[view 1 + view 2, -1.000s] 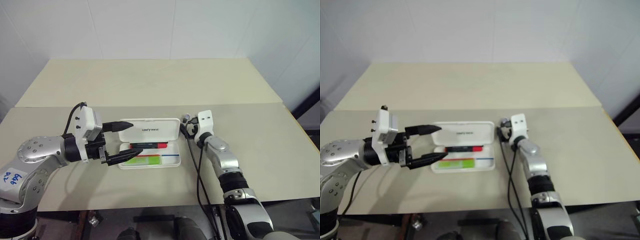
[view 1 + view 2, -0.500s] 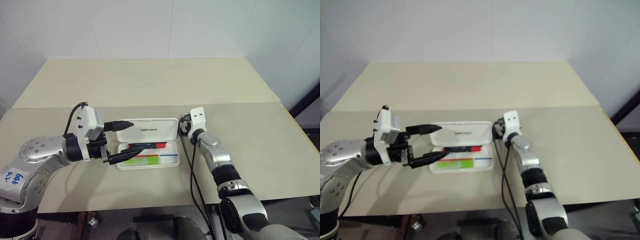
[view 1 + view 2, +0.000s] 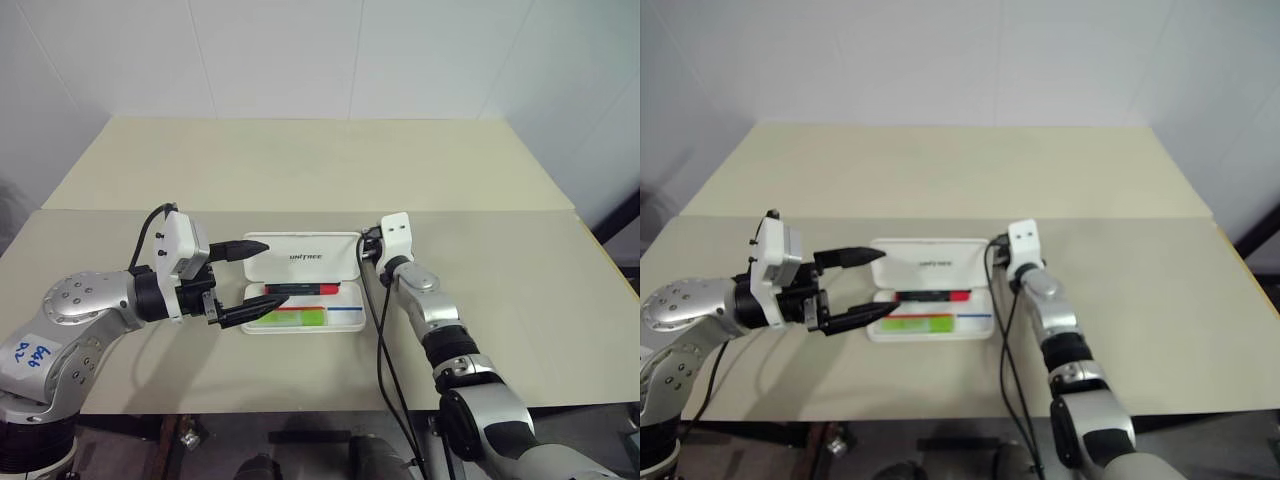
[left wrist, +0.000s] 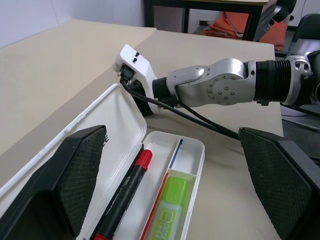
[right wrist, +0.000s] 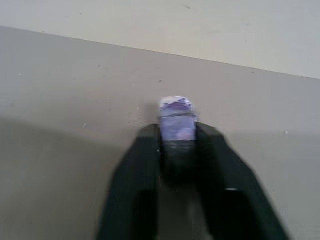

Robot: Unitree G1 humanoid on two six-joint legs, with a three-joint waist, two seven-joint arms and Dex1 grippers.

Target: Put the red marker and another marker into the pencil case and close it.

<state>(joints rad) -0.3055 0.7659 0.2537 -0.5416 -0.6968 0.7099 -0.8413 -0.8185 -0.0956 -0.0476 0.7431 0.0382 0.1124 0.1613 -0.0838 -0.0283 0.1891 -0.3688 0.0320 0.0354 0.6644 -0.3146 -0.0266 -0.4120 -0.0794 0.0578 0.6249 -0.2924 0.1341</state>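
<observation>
Left hand (image 3: 243,281) hovers level, fingers spread, beside the pencil case (image 3: 305,290).

pencil case (image 3: 305,262): white plastic; dark small lettering is seen on the lid; a red stripe and a blue stripe are seen inside the tray
red marker (image 3: 298,290): black barrel, red end
another marker (image 4: 170,212): light green body with a paler green label
small cylinder (image 5: 177,122): grey with a purplish tint, seen between black fingers
left gripper (image 3: 252,282): black fingers with a fine mesh-like texture; white housing behind
right gripper (image 5: 178,145): black fingers; white housing with two dark dots; silver arm with black bands
cable (image 3: 382,340): black
table (image 3: 300,170): beige, plain, a seam between two panels
wall (image 3: 300,60): white tiles
</observation>
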